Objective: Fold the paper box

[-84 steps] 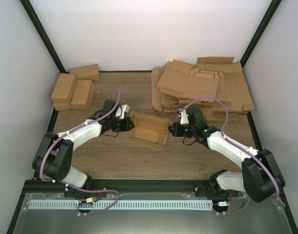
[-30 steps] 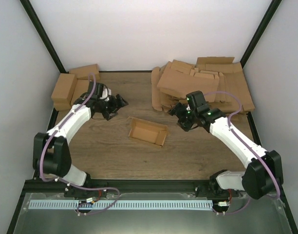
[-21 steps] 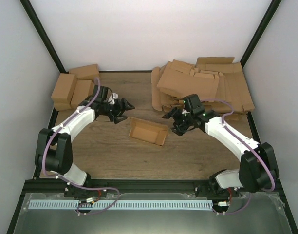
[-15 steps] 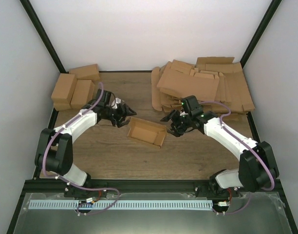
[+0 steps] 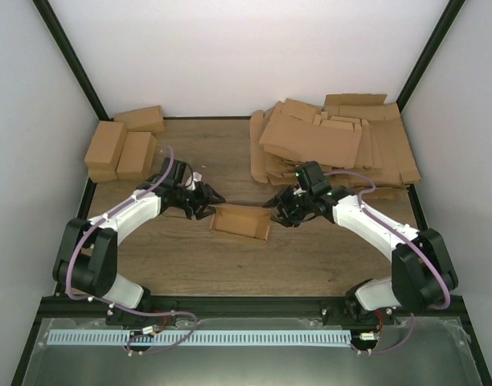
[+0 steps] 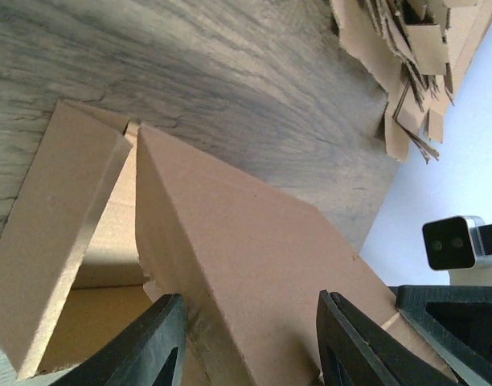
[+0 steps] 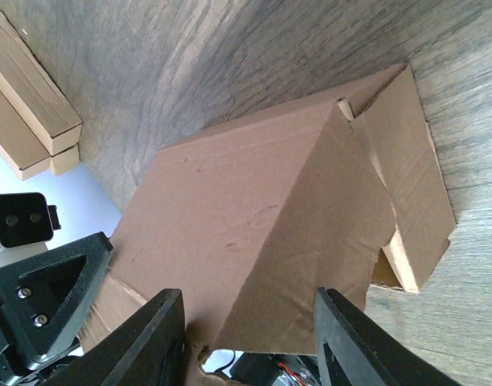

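Paper box (image 5: pixel 239 223) lying open-topped at centre of table (image 5: pixel 198 269), flanked by both arms. Left gripper (image 5: pixel 212 203) placed at box's left end, fingers spread apart, box wall seen between them. Right gripper (image 5: pixel 273 210) placed at right end, fingers likewise spread. Flat cardboard stack (image 5: pixel 334 145) heaped far right.

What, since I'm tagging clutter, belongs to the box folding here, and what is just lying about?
In the job: open paper box, left tool, right tool.
Lying about: pile of flat cardboard blanks, folded boxes at far left.
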Robot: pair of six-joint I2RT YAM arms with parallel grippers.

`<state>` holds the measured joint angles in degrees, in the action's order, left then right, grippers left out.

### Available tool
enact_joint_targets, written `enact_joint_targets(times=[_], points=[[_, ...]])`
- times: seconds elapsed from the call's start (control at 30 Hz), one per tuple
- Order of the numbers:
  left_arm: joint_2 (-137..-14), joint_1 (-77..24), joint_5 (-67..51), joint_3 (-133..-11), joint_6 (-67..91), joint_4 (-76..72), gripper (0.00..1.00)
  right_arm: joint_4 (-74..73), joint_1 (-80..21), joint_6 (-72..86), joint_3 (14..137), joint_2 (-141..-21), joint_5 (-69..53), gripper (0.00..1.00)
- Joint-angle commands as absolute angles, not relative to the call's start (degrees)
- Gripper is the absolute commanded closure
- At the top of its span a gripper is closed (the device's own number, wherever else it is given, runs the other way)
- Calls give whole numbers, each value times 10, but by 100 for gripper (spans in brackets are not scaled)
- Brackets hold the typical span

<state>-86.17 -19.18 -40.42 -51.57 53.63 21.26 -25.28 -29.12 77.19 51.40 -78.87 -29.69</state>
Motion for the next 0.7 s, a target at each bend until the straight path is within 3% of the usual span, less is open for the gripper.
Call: enact_joint_targets(times=[0.0, 0.27, 0.67], points=[[-845, -203, -412, -497, 531, 198, 53, -218, -310, 794, 511, -805, -324, 57], [-832, -205, -396, -493, 498, 225, 54, -217, -317, 801, 513, -816, -321, 69], [-859, -204, -416, -528, 477, 244, 54, -256, -319, 784, 591, -841, -312, 67]])
